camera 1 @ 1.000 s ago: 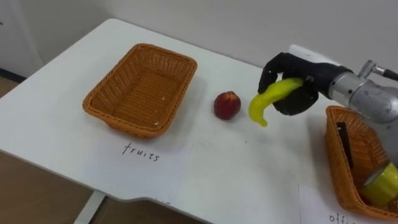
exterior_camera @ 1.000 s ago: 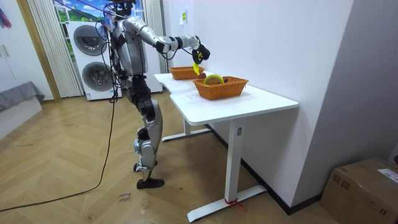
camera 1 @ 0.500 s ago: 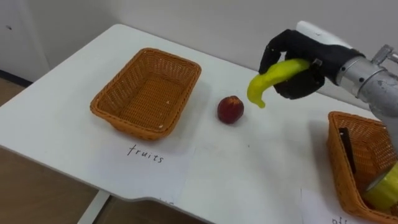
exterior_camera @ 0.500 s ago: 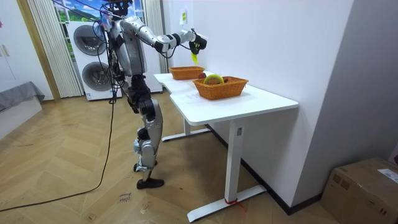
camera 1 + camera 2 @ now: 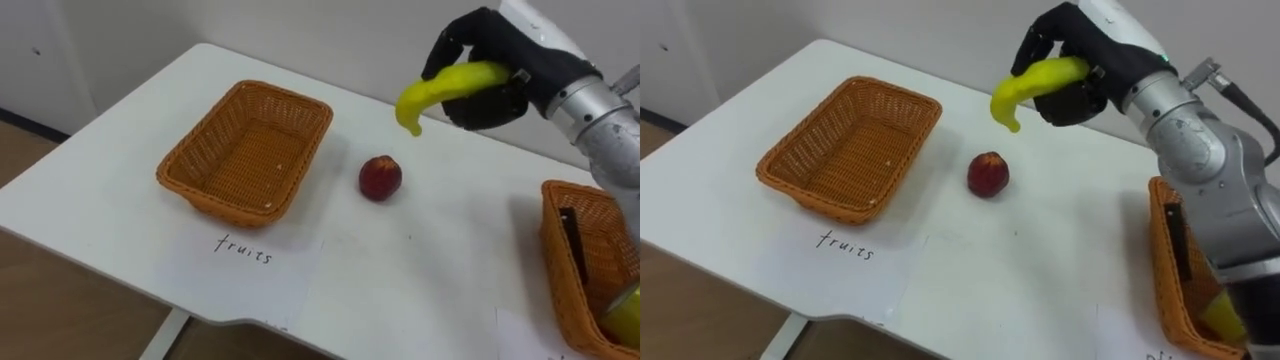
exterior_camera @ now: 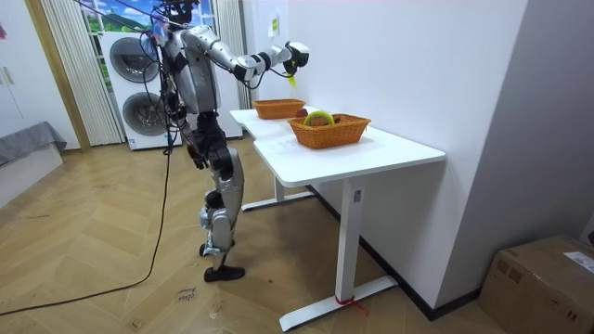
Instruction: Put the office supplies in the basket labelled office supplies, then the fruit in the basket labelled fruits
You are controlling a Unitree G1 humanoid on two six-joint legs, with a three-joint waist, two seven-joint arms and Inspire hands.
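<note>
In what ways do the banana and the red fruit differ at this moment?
The banana is yellow, long and curved; the red fruit is round and dark red. The banana is held in the air by the right hand; the red fruit lies on the table, untouched. Both are fruit, and neither is in the fruits basket yet.

Yellow banana (image 5: 440,88); red fruit (image 5: 380,178); orange woven basket (image 5: 246,150).

Counting two baskets (fruits basket (image 5: 215,203), office basket (image 5: 556,272)), one banana (image 5: 440,88) in right hand (image 5: 505,60) fingers (image 5: 455,42), one red fruit (image 5: 380,178) below them.
</note>
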